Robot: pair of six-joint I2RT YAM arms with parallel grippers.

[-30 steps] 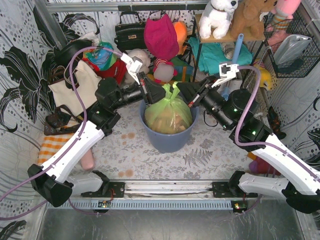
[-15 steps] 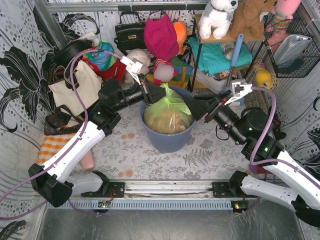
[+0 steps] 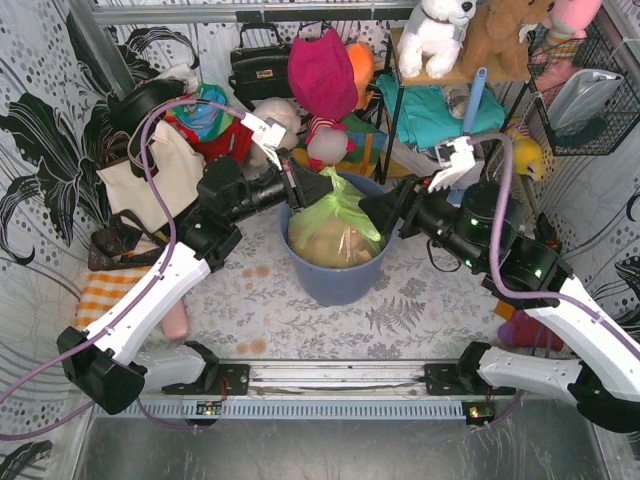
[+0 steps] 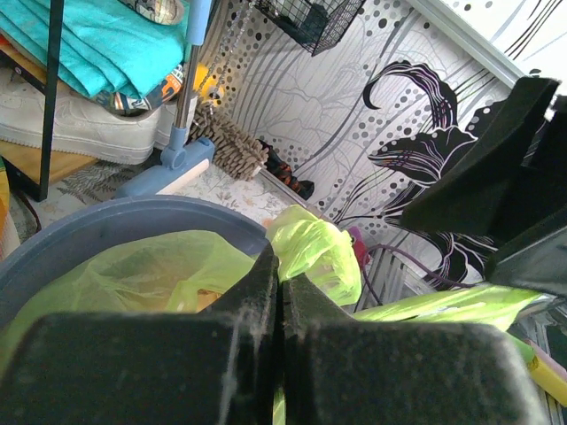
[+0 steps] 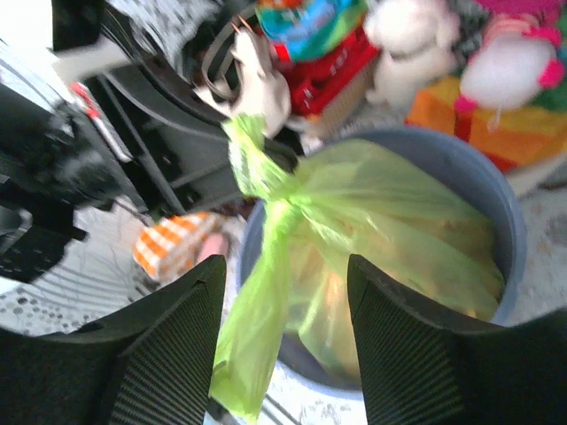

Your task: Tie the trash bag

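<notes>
- The bag (image 3: 338, 228) is sitting in the bin (image 3: 335, 278) at the centre of the top view, with its gathered neck (image 3: 335, 195) rising toward the upper left.
- The left end effector (image 3: 312, 188) is pressing closed at that neck. In its wrist view a green sliver is showing between the fingers (image 4: 239, 310), so it is likely pinching bag film.
- The right end effector (image 5: 285, 274) is standing open. The bag's loose tail (image 5: 252, 328) is hanging top to bottom in the gap of its frame, so this arm looks better placed to take it.
</notes>
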